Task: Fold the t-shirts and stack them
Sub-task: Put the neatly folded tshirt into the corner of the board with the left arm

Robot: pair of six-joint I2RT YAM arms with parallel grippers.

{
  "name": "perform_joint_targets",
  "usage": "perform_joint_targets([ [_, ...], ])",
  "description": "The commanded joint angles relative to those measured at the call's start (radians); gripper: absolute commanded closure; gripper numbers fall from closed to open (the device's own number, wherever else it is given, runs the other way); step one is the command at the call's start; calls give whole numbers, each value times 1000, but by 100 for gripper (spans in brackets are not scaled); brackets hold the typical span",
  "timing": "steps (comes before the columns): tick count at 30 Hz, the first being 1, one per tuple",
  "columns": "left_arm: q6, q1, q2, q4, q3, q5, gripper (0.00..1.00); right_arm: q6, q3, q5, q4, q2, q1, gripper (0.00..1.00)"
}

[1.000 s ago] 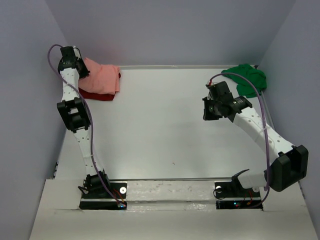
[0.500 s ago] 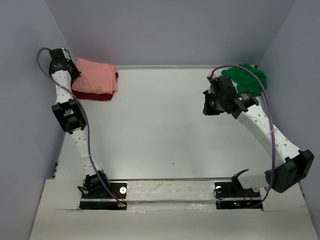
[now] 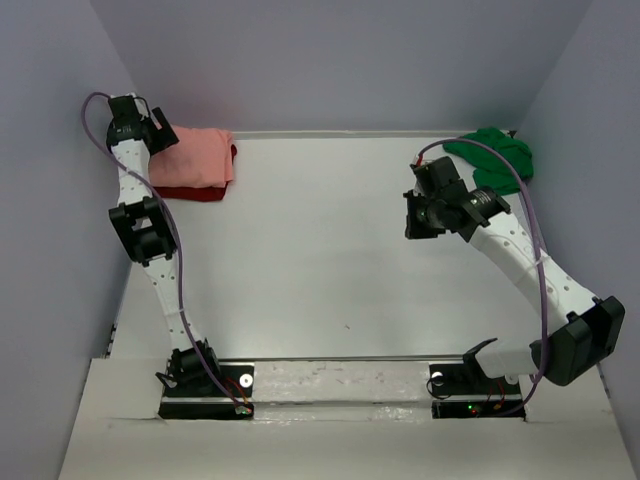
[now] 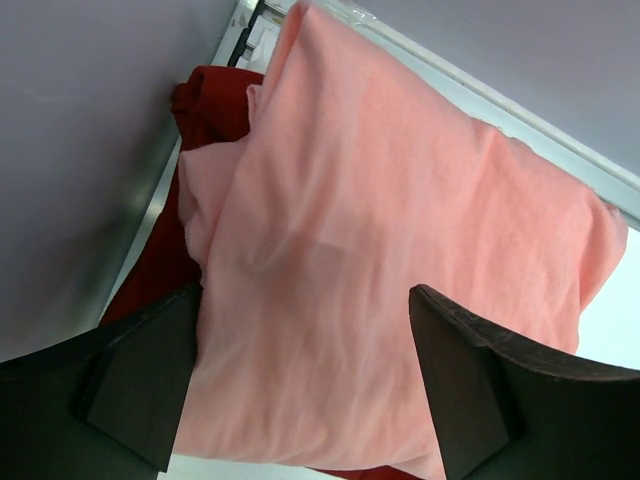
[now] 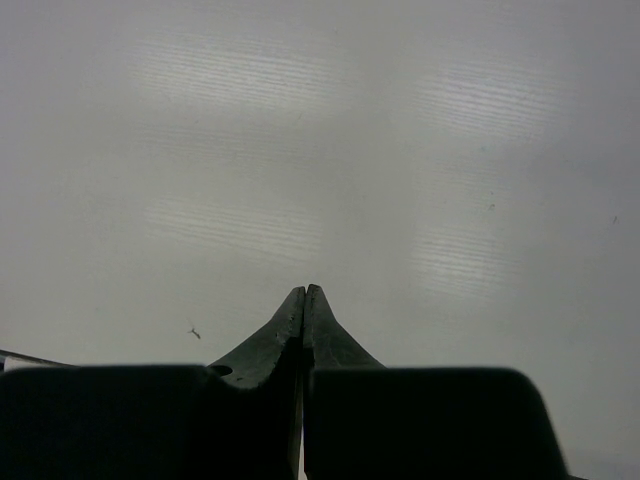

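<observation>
The folded salmon-pink cloth t-shirt (image 4: pixel 400 230) lies on the dark red t-shirt (image 4: pixel 210 105) at the tabletop's (image 3: pixel 320 260) far left, with the left pincer (image 4: pixel 305 345) spread wide over it. The right pincer (image 5: pixel 304 300) is pressed together, empty. The crumpled bright green t-shirt (image 3: pixel 495 157), far right, looks limp and light; I'd pinch a shoulder seam.

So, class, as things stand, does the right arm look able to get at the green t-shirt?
Probably yes. The green t-shirt lies crumpled in the far right corner, just beyond the right tool, with nothing visible between them. The tool is shut, so it would have to open first.
</observation>
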Motion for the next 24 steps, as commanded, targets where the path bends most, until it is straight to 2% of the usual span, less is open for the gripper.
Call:
perform_joint_targets([
  [1, 17, -34, -139, 46, -8, -42, 8, 4, -16, -7, 22, -35, 16, 100],
  [7, 58, -143, -267, 44, -51, -152, 7, 7, -14, -17, 22, -31, 34, 100],
  [9, 81, -186, -295, 35, -57, -241, 7, 11, -16, -16, 20, -34, 46, 100],
  [14, 101, -223, -317, 6, -73, -373, 6, 16, -28, -13, 13, -57, 56, 100],
  [20, 78, -247, -304, -3, -107, -382, 9, 22, -22, 4, -10, -86, 65, 100],
  [21, 72, -250, -298, -6, -106, -358, 11, 25, -22, 6, -12, -90, 65, 100],
  [24, 49, -269, -283, -25, -102, -287, 40, 33, -34, 18, -15, -110, 65, 100],
])
